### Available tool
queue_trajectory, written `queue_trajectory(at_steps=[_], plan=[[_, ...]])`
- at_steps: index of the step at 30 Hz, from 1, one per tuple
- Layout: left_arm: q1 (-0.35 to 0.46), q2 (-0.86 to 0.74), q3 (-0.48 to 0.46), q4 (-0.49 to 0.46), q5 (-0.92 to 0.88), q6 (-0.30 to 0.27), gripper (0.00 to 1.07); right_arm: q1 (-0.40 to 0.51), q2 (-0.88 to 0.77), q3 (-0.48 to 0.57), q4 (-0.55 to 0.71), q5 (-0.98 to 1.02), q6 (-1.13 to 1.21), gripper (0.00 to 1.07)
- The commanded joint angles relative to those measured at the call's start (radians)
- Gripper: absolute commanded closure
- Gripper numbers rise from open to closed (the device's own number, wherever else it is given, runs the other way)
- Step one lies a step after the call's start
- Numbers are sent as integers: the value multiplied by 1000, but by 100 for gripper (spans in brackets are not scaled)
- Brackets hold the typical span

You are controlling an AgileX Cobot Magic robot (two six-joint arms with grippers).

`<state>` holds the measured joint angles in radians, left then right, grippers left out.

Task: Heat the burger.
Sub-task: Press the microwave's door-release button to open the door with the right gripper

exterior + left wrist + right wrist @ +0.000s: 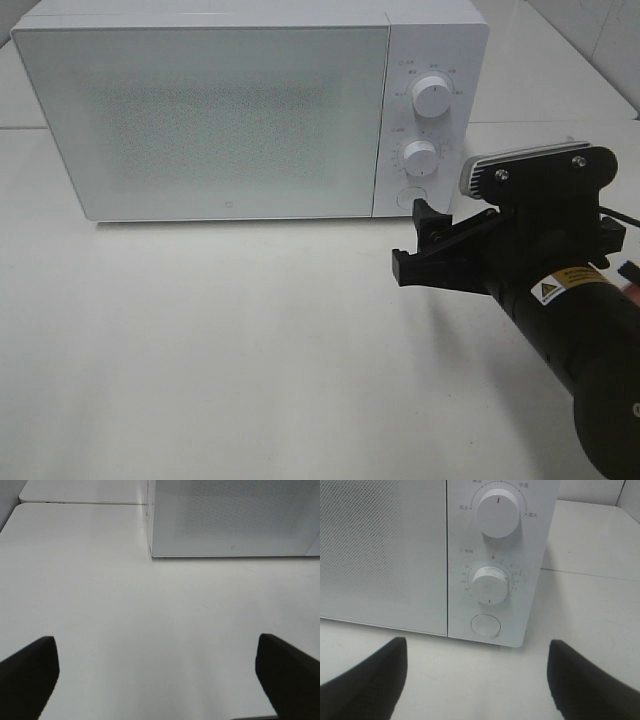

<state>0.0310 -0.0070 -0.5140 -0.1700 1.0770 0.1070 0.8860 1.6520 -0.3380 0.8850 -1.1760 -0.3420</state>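
Right arm (570, 330), black, yellow warning label on its forearm, fills the near right corner of the high view and reaches toward the microwave (230, 110).

Right gripper (414, 240): fingers spread wide, nothing between them. It is low over the white table (200, 350), aimed at the control panel. In the high view, one fingertip lies just in front of the round button (410, 197). In the right wrist view, bare table shows between both fingers and the oven's front, so no contact.

Panel, top to bottom: upper knob (432, 96) with a red mark pointing straight up, lower knob (420, 157), then the round button.

Door (200, 120) is shut. Its front is white and dotted, and nothing shows through it.

Left gripper (157, 680) shows in its own wrist view only. Its fingers are far apart and empty, over bare table, facing the oven's left front corner from well back.

Burger: not visible in any view; cannot tell where it is.
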Motion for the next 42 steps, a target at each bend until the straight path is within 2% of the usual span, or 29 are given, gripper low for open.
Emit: queue_trajectory(at_steps=[1,5,10,11,15,16,17,19,20,21,23,24,26,27,28,31,35,40,42], plan=[[3,-14,-1,-2,-9,-1,6,2,4,-9,-2,-2,24,32],[3,-14,-1,-2,-9,-1,6,2,4,-9,-2,-2,94,34],[3,-14,-1,-2,-9,-1,6,2,4,-9,-2,-3,287,41],[3,-14,-1,-2,-9,-1,6,2,4,-9,-2,-1,393,45],[3,-14,-1,-2,-9,-1,6,2,4,-9,-2,-1,541,53],[3,-14,-1,-2,-9,-1,6,2,4,-9,-2,-1,634,60],[3,-14,-1,-2,-9,-1,6,2,4,-9,-2,-1,634,60],[3,-14,-1,-2,-9,-1,6,2,4,-9,-3,1,794,69],[3,-14,-1,-2,-9,-1,6,2,4,-9,-3,1,794,69],[3,-14,-1,-2,-9,-1,6,2,4,-9,-5,1,918,77],[3,-14,-1,-2,-9,-1,6,2,4,-9,-5,-1,968,80],[3,-14,-1,-2,-9,-1,6,2,4,-9,-5,-1,1073,85],[3,-14,-1,-2,-9,-1,6,2,4,-9,-5,-1,1130,88],[3,-14,-1,-2,-9,-1,6,2,4,-9,-5,1,1244,92],[3,-14,-1,-2,-9,-1,6,2,4,-9,-5,1,1244,92],[3,-14,-1,-2,-9,-1,6,2,4,-9,-6,23,1461,99],[3,-14,-1,-2,-9,-1,6,2,4,-9,-6,53,1559,107],[3,-14,-1,-2,-9,-1,6,1,4,-9,-5,64,1599,107],[3,-14,-1,-2,-9,-1,6,-25,4,-9,-1,66,1636,107]])
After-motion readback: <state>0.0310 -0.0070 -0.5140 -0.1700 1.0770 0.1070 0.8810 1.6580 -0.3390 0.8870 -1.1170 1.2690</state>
